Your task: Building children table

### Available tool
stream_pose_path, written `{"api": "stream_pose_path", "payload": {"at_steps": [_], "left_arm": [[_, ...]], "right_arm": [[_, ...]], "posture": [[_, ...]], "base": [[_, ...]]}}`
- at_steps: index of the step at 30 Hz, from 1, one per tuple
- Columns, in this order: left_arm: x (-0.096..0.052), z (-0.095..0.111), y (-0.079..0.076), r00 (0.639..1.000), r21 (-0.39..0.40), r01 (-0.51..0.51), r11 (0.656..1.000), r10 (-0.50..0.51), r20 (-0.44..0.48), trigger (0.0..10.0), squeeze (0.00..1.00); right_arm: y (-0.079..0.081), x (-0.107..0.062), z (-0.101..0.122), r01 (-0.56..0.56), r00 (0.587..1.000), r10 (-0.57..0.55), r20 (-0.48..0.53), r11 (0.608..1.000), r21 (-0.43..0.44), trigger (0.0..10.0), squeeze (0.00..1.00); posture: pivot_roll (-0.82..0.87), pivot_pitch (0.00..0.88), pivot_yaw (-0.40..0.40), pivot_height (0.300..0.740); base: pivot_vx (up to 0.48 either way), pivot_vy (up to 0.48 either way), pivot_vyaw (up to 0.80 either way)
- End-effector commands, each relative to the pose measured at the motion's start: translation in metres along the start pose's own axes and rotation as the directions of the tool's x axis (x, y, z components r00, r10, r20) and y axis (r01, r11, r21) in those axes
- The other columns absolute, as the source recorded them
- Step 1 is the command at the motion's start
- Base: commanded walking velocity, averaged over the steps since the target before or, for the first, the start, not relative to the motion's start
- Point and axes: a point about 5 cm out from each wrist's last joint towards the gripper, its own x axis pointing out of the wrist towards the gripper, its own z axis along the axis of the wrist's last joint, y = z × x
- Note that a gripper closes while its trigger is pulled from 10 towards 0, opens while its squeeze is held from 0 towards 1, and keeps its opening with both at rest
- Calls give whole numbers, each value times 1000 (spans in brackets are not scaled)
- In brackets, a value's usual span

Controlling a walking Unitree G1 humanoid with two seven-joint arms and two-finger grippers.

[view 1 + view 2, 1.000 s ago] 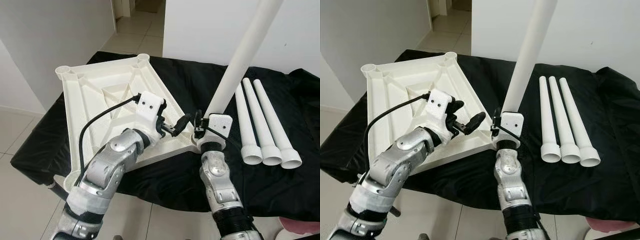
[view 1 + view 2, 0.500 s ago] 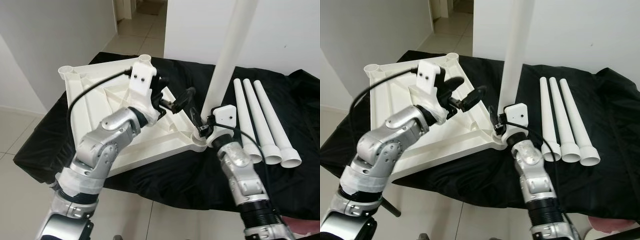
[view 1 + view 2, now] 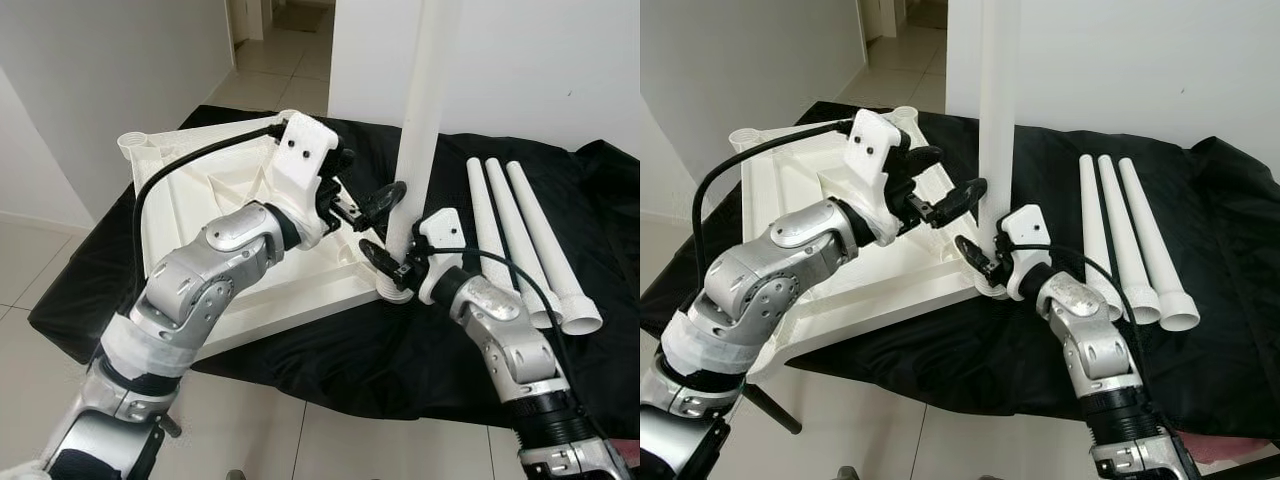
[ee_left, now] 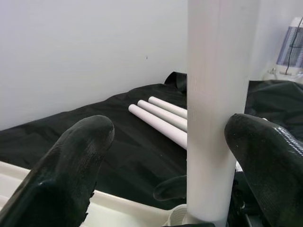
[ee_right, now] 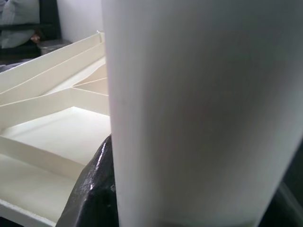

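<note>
One leg (image 3: 425, 110) stands upright in the near-right corner socket of the upturned tabletop (image 3: 200, 190); step in hand is seating it. Right gripper (image 3: 392, 262) clamps its base. Left gripper (image 3: 378, 200), fingers spread, reaches in with the leg still beyond their tips, not closed on it. Next: grip higher, press straight down. Three legs (image 3: 525, 240) wait right of the tabletop. Versus 1 s ago: leg tilted then, vertical now; left gripper has moved in.

A room in a home — plain white walls (image 3: 90, 90), a pale tiled floor (image 3: 30, 270) with a white skirting board, and a doorway (image 3: 275, 15) at the back opening onto a tiled passage. A desk draped in black cloth (image 3: 1200, 330) stands near the wall, and a white appliance (image 4: 292, 45) with a cord sits beside it — household furnishings, not workshop gear.
</note>
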Motion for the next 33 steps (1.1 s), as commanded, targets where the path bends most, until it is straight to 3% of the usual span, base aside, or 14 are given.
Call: {"api": "stream_pose_path", "payload": {"at_steps": [1,6,9,12,17,18,19,22,33], "left_arm": [[-3,4,-30,836,25,548,836,-548,1,10000,0],[1,9,-31,812,0,583,812,-583,25,10000,0],[4,24,-34,753,-126,657,743,-642,144,10000,0],[4,29,-33,735,-146,677,721,-655,173,10000,0],[5,29,-30,739,-143,673,725,-653,167,10000,0],[5,30,-28,731,-183,682,708,-657,185,9294,0],[4,31,-26,726,-225,688,690,-656,207,0,0],[3,33,-23,721,-285,693,663,-651,239,0,0],[4,36,-18,733,-288,680,674,-635,245,0,0]], "right_arm": [[4,4,3,-57,998,57,-8,998,-22,10000,0],[9,2,2,-139,990,136,-41,989,-57,10000,0],[17,0,1,-221,974,216,-71,972,-77,10000,0],[19,-1,0,-233,971,227,-79,970,-67,10000,0],[19,-2,-1,-238,969,233,-86,969,-64,10000,0],[18,-3,-2,-236,969,230,-87,970,-61,10000,0],[18,-4,-3,-233,969,228,-91,971,-60,10000,0],[17,-5,-5,-229,970,223,-99,972,-58,10000,0],[18,-6,-6,-221,972,216,-94,974,-49,10000,0]], "posture": [[-51,0,-5,740],[-56,0,2,740],[-63,0,12,740],[-66,0,19,740],[-68,0,23,740],[-74,0,34,740],[-76,0,35,740],[-78,0,37,740],[-76,0,34,740]], "base": [[0,0,0],[0,0,0],[0,0,0],[0,0,0],[0,0,0],[0,0,0],[0,0,0],[0,0,0],[0,0,0]]}}
